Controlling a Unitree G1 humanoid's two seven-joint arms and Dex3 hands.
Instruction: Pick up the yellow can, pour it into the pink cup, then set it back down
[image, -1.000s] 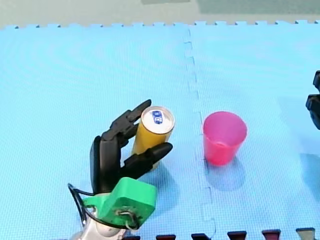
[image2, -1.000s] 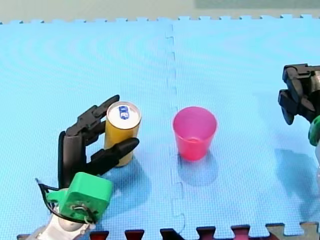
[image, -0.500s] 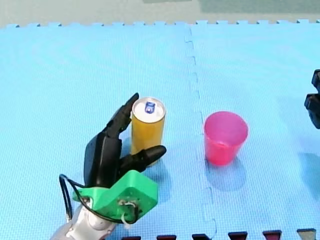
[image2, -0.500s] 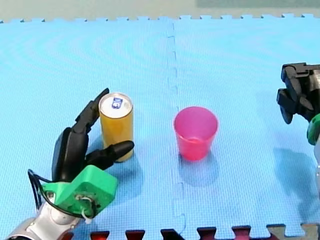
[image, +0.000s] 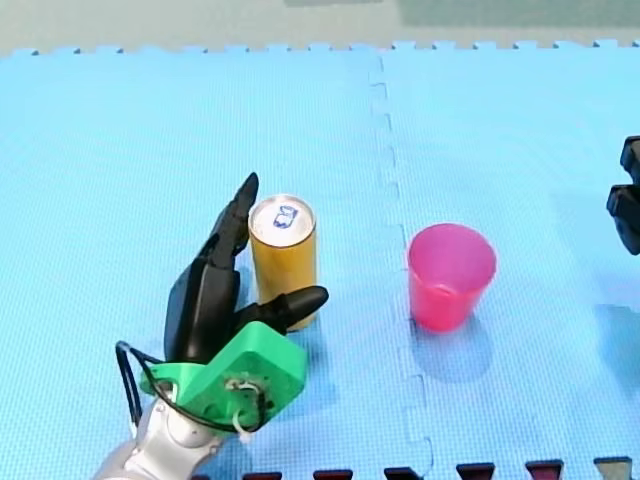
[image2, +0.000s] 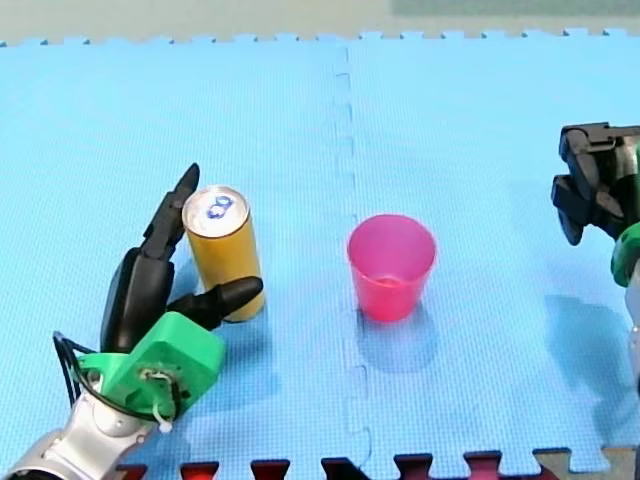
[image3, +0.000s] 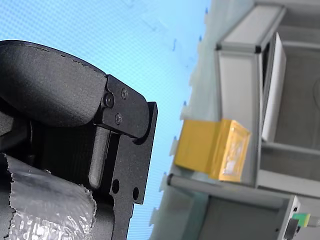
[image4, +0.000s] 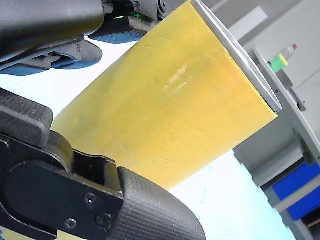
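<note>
Fingers (image: 232, 222) of left hand (image: 205, 300) straightened beside upright yellow can (image: 284, 265), thumb (image: 295, 302) at its base, bracketing, not clamping; pink cup (image: 450, 275) past thumb side, right hand (image2: 592, 185) beyond; seems light, stiff, slick, wants mid-body wrap.

The can (image: 283, 262) is yellow-orange, with a silver top bearing a small blue mark. The cup (image: 450, 276) is translucent pink. The foam mat (image: 150, 130) is light blue with a fine dotted texture and jigsaw-toothed seams. The left hand (image: 213, 290) is matte black, with a bright green wrist housing (image: 228, 373). The right hand (image2: 592, 192) is also black, with green at its wrist.
</note>
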